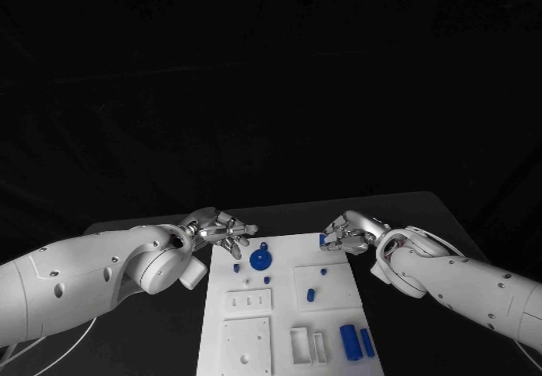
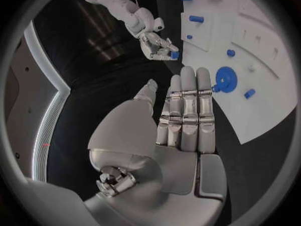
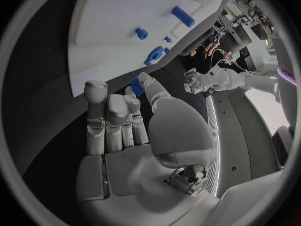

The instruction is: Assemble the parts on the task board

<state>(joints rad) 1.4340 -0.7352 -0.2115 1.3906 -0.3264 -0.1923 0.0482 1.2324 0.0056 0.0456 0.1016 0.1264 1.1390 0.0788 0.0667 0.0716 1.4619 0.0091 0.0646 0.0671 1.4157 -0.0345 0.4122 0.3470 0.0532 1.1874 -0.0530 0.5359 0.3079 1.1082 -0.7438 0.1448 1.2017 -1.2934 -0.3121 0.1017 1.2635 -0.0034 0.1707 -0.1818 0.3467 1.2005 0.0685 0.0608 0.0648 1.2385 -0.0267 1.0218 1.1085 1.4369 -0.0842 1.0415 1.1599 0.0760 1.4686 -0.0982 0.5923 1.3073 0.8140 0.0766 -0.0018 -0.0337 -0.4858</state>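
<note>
Silver left hand (image 1: 224, 232) over the far-left corner of the task board (image 1: 339, 301), fingers extended side by side, holding nothing; in the left wrist view the same hand (image 2: 182, 115) with fingertips just short of the blue disc (image 2: 226, 78). Black table (image 1: 158, 329) bare along the board's left edge, open room there beside the left arm (image 1: 91, 274).

White board lengthwise away from the robot, centred on the table. Near its far-left end: round blue disc (image 1: 261, 260) with a small blue peg (image 1: 236, 267) just to its left and another small blue piece (image 1: 268, 279) just nearer. Right of these, on a raised square panel: a small blue stud (image 1: 323, 272) and an oval blue piece (image 1: 311, 295), apart from each other. Toward the near-right corner: two long blue bars (image 1: 357, 342) side by side, close to the board's right edge, next to a pale rectangular frame (image 1: 299, 345).

Silver right hand (image 1: 345, 235) at the board's far-right corner, fingers curled, thumb and a finger pinching a small blue part (image 1: 323, 240); in the right wrist view the blue part (image 3: 137, 86) at the fingertips, beyond the board's edge over dark table. Right arm (image 1: 463, 286) along the board's right side, wide wedge of table between them.
</note>
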